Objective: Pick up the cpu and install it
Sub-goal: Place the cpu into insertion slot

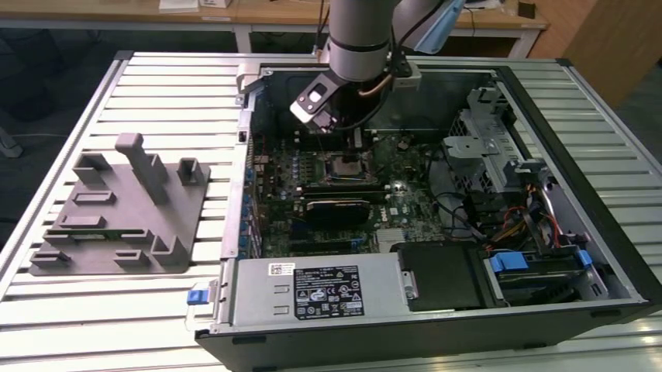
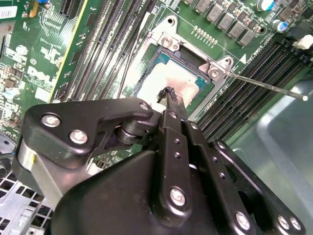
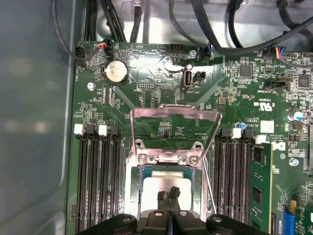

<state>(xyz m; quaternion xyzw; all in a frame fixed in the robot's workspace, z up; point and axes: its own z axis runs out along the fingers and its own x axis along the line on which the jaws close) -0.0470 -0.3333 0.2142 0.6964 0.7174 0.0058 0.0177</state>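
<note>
Gripper: the gripper (image 3: 168, 196) hung low over the processor socket, inside the open computer case (image 1: 621, 256)
Fingers: the fingers (image 3: 161, 197) were pressed together with nothing between them, tips pointing at the chip's top
Cpu: the cpu (image 3: 152, 188) lay flat in the socket, pale top up, directly under the fingertips
Socket hardware: the load plate (image 3: 173, 113) stood hinged open beyond the chip; the thin retention lever (image 2: 269, 87) stuck out free to one side
Step in hand: the placing looked done or nearly done, with the chip down in its seat and nothing gripped; the plate and lever were not yet closed, so the install was not finished
What the next move called for: by my judgement, a straight, gentle motion that would not drag the chip sideways in its seat
Surroundings: memory slots (image 3: 95, 176) flanked the socket on the green motherboard (image 3: 146, 78)
Further off: the case sat on a slatted table (image 1: 166, 85), with a grey tray (image 1: 114, 232) of upright blocks well apart at the exterior view's left
Hard to make out: the gripper body covered the near edge of the chip and socket in both wrist views; whether the tips touched the metal top, and whether all corners sat level, could not be told
</note>
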